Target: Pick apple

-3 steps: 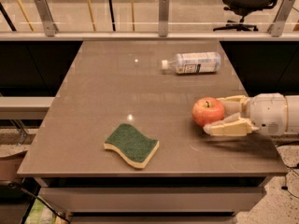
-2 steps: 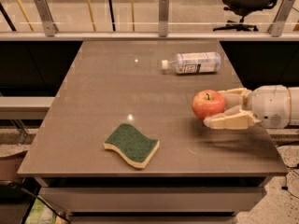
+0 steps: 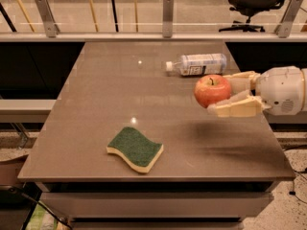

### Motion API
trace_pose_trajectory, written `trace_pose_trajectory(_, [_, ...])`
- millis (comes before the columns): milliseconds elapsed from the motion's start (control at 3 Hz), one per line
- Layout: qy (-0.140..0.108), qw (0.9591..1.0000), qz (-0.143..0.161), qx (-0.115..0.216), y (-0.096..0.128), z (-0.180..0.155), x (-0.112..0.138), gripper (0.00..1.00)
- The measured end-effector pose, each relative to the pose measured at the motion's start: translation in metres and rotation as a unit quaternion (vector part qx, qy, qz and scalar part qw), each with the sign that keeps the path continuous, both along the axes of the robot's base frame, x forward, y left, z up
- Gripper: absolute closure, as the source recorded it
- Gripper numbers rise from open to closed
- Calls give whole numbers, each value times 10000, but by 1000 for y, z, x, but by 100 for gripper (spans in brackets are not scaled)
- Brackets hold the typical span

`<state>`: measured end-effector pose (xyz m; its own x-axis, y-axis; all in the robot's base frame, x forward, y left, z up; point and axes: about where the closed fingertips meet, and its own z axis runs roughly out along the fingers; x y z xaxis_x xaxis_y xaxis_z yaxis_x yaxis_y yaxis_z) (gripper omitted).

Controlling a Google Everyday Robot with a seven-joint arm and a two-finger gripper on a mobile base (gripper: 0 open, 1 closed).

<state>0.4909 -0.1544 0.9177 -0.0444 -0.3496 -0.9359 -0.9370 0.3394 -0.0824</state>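
While a green sponge (image 3: 135, 149) lies near the front edge of the table (image 3: 96, 90), the gripper (image 3: 221, 94), reaching in from the right, has both fingers clamped on the apple (image 3: 211, 90), holding it above the tabletop. Beyond it, a plastic bottle (image 3: 196, 64) lies on its side.

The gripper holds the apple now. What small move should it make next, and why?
Probably a short straight lift, grip shut. The gripper, at the right side of the table, clamps the apple, and the shadow on the table below suggests the apple is already off the surface. The water bottle lies just behind, so up seems safer than back.
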Motion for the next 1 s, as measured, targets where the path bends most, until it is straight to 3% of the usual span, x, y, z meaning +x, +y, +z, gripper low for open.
trace_pose_trajectory(667, [-370, 9987, 152, -313, 23, 58, -5, 100])
trace_pose_trajectory(1000, [-370, 9987, 152, -313, 23, 58, -5, 100])
